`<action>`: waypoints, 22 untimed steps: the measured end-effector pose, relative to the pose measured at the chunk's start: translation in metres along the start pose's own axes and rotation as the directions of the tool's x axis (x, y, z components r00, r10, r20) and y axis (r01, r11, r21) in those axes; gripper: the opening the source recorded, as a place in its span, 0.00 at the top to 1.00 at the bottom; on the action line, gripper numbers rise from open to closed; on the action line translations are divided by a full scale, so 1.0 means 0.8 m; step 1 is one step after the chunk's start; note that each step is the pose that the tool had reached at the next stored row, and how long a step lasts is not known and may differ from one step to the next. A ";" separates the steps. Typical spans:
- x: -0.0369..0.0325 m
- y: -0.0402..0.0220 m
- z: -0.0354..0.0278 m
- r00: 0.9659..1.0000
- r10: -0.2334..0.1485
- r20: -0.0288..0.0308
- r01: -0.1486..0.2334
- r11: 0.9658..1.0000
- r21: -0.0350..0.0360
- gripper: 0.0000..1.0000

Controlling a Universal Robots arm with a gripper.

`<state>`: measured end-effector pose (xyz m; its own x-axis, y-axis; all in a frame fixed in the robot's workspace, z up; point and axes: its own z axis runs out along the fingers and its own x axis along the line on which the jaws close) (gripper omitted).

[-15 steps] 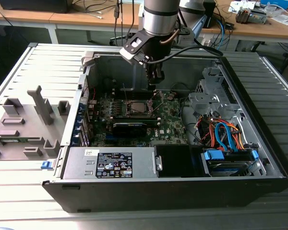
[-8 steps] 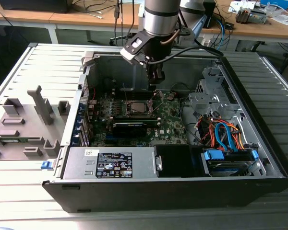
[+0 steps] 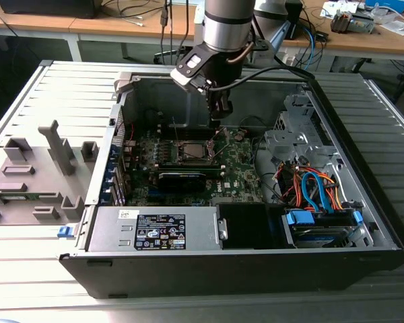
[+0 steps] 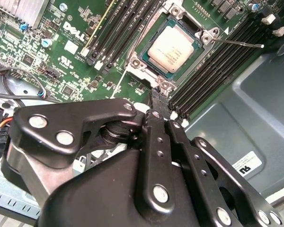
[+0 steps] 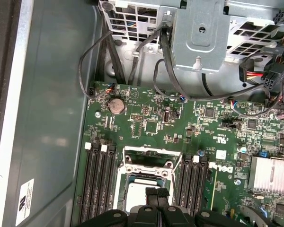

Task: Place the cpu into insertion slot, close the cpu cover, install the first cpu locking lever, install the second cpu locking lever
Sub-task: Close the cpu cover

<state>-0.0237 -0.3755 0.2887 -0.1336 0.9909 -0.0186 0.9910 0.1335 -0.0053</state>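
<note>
The cpu (image 4: pixel 173 48), a square chip with a pale metal top, lies in the insertion slot (image 3: pixel 190 152) on the green board. The cpu cover (image 4: pixel 154 71) stands open; I cannot tell whether the cpu lies fully flat. A thin lever rod (image 4: pixel 241 44) sticks out sideways from one corner of the socket. My gripper (image 4: pixel 157 94) hovers just above the socket's edge, its black fingers shut with nothing between them. In the first wrist view the gripper (image 5: pixel 157 193) overlaps the cpu (image 5: pixel 137 195). In the exterior view the gripper (image 3: pixel 220 118) hangs inside the open case, behind the socket.
Black memory slots (image 4: pixel 213 61) flank the socket on both sides. A finned heatsink (image 5: pixel 270 175), loose cables (image 5: pixel 132 61) and a metal drive cage (image 5: pixel 203 33) stand nearby. The power supply (image 3: pixel 155 229) lies along the case front. Grey fixtures (image 3: pixel 34 175) sit at the exterior view's left.
</note>
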 end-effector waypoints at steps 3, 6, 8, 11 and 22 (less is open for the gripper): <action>-0.0001 0.0009 0.0011 1.000 0.000 0.000 0.000 1.000 0.000 0.89; -0.0001 0.0013 0.0018 1.000 0.000 0.000 0.000 1.000 0.000 0.89; -0.0002 0.0018 0.0032 1.000 0.000 0.001 0.000 1.000 0.000 0.89; -0.0002 0.0023 0.0055 1.000 0.000 0.001 0.000 1.000 0.000 0.89; -0.0013 0.0117 0.0124 1.000 0.000 0.001 0.000 1.000 0.000 0.89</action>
<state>-0.0144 -0.3755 0.2787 -0.1337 0.9908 -0.0193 0.9910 0.1336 -0.0053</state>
